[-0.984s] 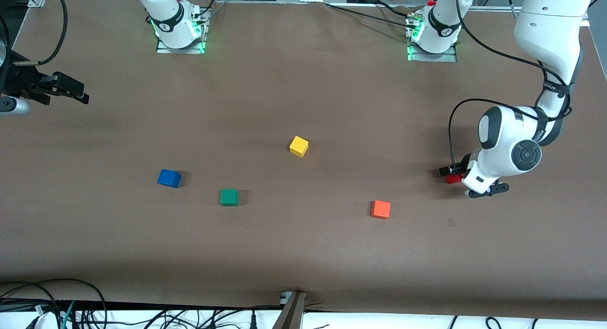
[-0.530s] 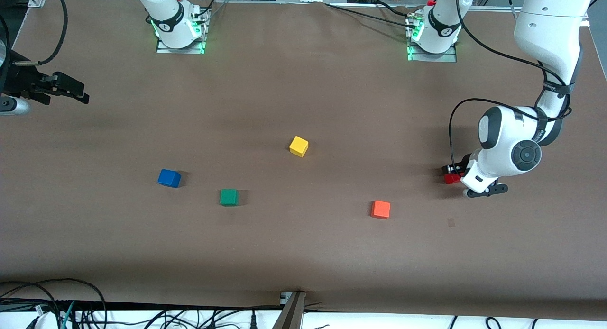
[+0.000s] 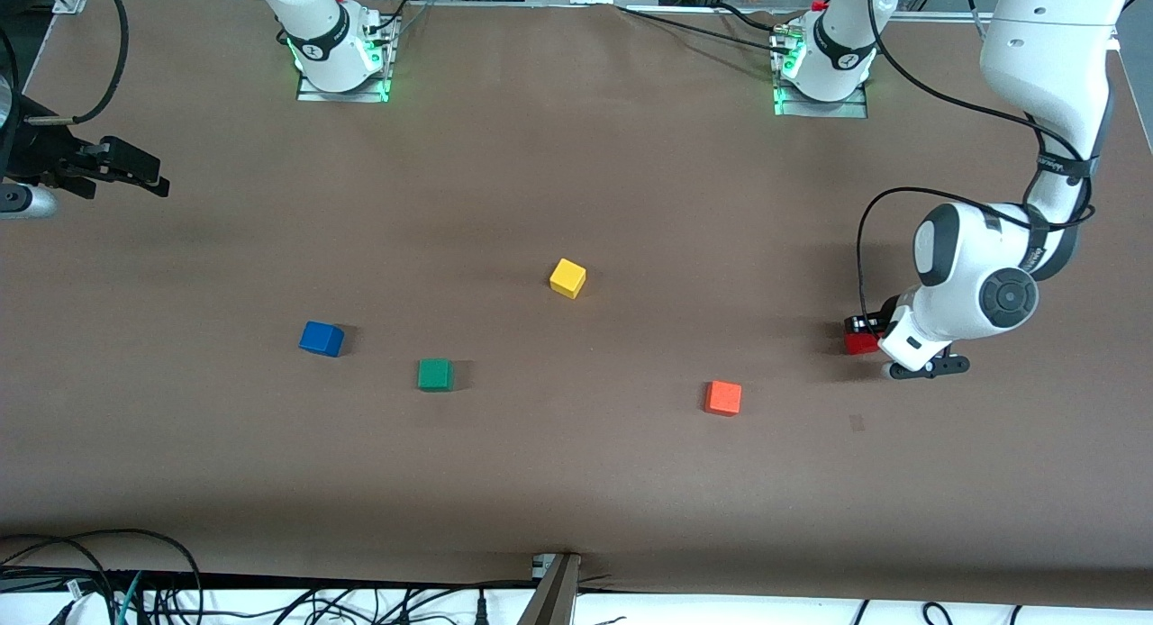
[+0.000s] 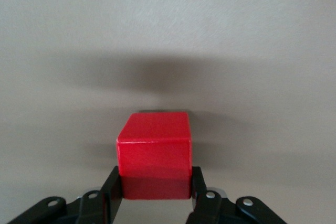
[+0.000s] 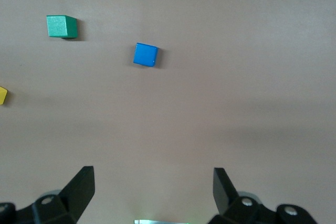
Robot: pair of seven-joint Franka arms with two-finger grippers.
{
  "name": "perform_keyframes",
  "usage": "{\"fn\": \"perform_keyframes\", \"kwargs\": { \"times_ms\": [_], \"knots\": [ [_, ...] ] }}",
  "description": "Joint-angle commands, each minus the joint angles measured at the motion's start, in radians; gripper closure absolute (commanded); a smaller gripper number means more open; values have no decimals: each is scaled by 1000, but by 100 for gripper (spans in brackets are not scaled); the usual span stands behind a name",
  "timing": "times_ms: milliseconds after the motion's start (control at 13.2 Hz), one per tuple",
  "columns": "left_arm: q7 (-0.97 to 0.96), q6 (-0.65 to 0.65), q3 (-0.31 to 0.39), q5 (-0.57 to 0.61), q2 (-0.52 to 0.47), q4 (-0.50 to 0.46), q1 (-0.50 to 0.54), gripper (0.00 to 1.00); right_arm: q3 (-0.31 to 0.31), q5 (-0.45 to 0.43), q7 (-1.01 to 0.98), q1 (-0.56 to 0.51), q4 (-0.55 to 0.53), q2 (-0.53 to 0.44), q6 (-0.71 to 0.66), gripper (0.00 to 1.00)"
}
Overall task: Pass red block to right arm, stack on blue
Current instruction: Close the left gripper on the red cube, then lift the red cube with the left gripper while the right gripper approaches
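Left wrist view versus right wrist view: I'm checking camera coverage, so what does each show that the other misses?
Only the left wrist view shows the red block, pinched between the left gripper jaws above its shadow on the table. Only the right wrist view shows the blue block, green block, an edge of the yellow block, and the right gripper with jaws wide apart, holding nothing. Both show bare brown tabletop.

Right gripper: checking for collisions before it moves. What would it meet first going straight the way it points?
Probably only bare table: the right gripper is open and aims downward; the blue cube lies off that line.
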Motion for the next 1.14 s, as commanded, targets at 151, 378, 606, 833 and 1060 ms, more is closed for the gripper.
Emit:
{"fn": "perform_keyframes", "kwargs": {
  "times_ms": [151, 378, 606, 833, 1060],
  "knots": [
    [151, -260, -48, 0, -18, 245, -7, 100, 0, -5, 8, -5, 9, 2, -12, 0],
    [211, -280, -109, -7, -20, 299, 6, 100, 0, -7, 5, -5, 7, 2, -12, 0],
    [312, -283, -152, -83, -18, 330, 14, 100, 0, -7, 7, -3, 9, 0, -17, 0],
    [517, -269, -151, -271, -12, 331, 3, 100, 2, -7, 7, -3, 9, 0, -17, 0],
    [708, -258, -151, -379, -11, 331, -10, 100, 2, -5, 10, -3, 10, 2, -20, 0]
  ]
}}
